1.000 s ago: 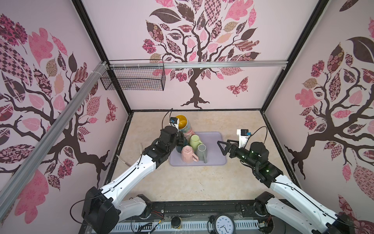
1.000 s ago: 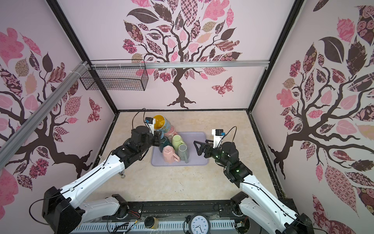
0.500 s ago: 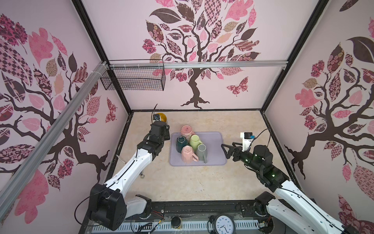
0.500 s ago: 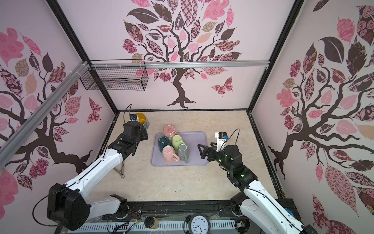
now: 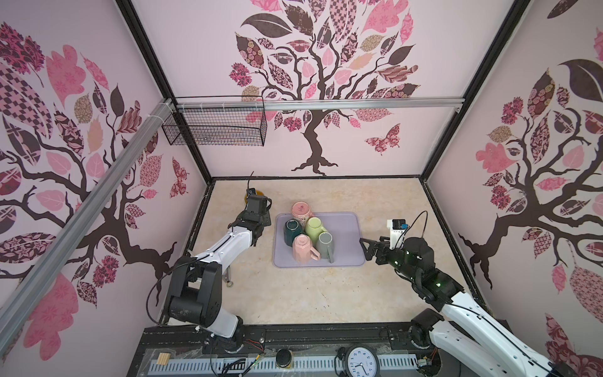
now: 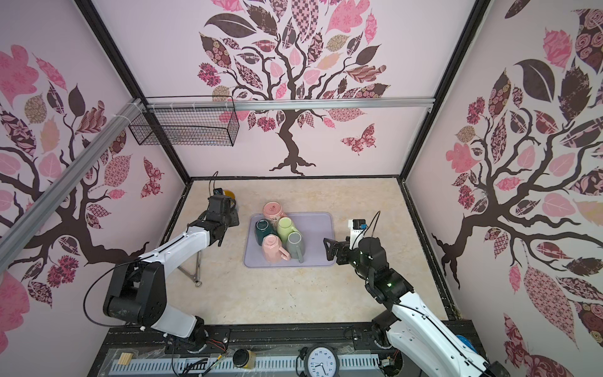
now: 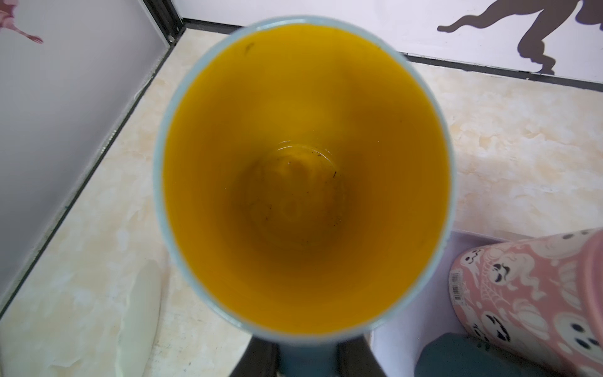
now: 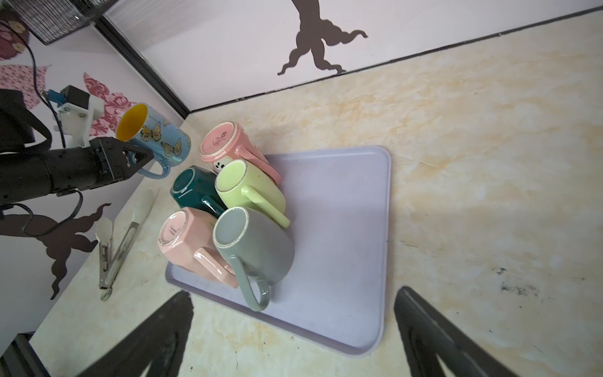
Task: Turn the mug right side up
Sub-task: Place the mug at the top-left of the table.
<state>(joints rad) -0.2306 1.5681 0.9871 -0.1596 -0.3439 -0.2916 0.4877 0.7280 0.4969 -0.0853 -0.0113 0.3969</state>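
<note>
- Left gripper (image 8: 148, 159): fingers nearly closed, clamped on the handle of the blue butterfly mug (image 8: 156, 137).
- Mug position: off the tray (image 8: 342, 212), at its 10 o'clock, tilted, yellow mouth upward.
- Right gripper (image 8: 293, 293): spread wide, empty, at the tray's 3 o'clock.

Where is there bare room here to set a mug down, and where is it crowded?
Bare: the tray half nearest the right gripper, and the table between tray and front rail. Crowded: the tray's other half, where five upturned mugs huddle, and beyond it the butterfly mug and tongs.
</note>
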